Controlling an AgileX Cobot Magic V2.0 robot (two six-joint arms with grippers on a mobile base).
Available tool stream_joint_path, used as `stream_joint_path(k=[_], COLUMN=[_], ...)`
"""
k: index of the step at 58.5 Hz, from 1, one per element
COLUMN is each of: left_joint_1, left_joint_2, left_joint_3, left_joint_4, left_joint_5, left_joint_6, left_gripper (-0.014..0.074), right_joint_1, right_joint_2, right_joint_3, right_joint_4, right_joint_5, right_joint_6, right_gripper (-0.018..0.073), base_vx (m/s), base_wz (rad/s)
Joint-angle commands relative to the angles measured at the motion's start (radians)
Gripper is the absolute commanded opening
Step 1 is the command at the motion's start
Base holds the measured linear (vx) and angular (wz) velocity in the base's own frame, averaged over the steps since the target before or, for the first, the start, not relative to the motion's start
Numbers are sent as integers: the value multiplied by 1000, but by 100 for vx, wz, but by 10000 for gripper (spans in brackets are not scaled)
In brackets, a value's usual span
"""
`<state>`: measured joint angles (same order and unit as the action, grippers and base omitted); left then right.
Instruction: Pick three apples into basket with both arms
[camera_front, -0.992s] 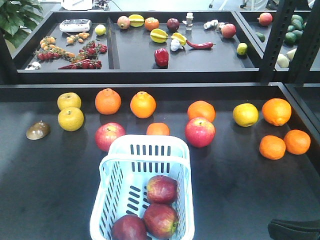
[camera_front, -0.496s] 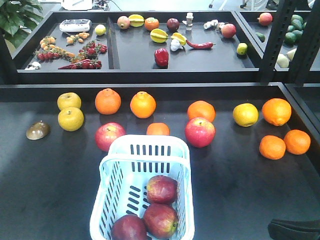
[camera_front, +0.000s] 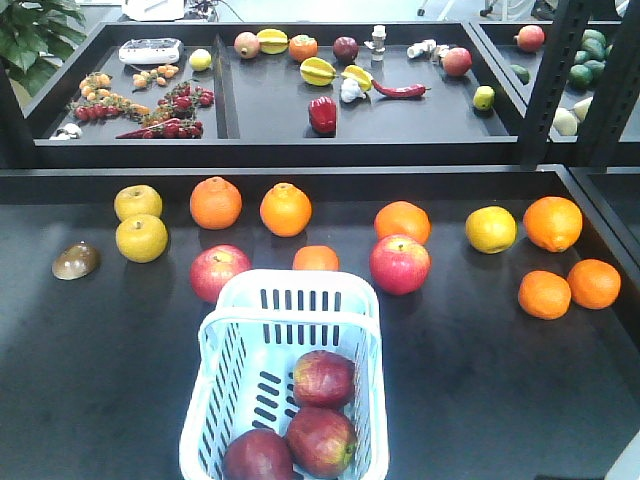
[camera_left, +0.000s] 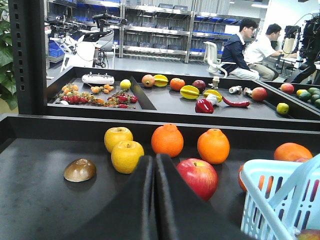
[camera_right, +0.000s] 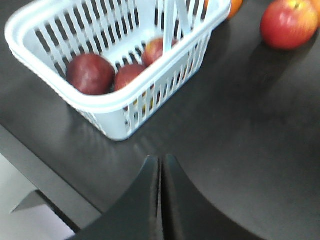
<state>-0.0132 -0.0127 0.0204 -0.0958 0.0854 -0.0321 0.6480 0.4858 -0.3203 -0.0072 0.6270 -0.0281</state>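
Maroon apples (camera_front: 322, 378): I count three, all inside the basket (camera_front: 225, 420), at the table's near edge.
Basket axis: long side runs near-to-far; handle across the far end.
Left gripper (camera_left: 154, 200): fingers pressed together, empty; basket lies to its right.
Right gripper (camera_right: 161, 197): fingers together, empty; basket ahead-left, apart from it.
Judgement: I read the task as complete; neither arm needs another reach.

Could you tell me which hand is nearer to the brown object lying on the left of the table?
Left. The left hand, shut, faces the brown object, which lies just ahead to its left. The right hand, also shut, is by the basket, with that object out of its view.
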Motion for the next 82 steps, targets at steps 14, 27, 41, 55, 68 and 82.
stream_joint_path(k=[14,27,41,55,68,82], left_joint_1=[4,4,4,4,4,4], left_joint_2=[-14,-14,-14,-13,-13,-13], left_joint_3=[-17,-17,-17,-17,-17,-17], left_joint_4=[-2,-2,-2,-2,-2,-2], left_joint_5=[-65,-65,-65,-64,-64,-64], left_joint_6=[-10,-10,-10,-10,-10,-10], left_gripper=[-6,-6,-6,-6,-6,-6], right_joint_1=[-141,-384,-530,-532,-532,-532], right_joint_2=[-114,-279,-435,-510,-510,-510], right_joint_3=[97,207,359,363,363,363], right_joint_4=[43,69,68,51,-79,-123], right_joint_5=[-229,-252,-317,-401,-733,-845], right_joint_6=[-2,71,211,230,225,222], right_gripper=[-5,-5,-5,-5,-5,-5], base_vx=[0,0,0,0,0,0], base_wz=[0,0,0,0,0,0])
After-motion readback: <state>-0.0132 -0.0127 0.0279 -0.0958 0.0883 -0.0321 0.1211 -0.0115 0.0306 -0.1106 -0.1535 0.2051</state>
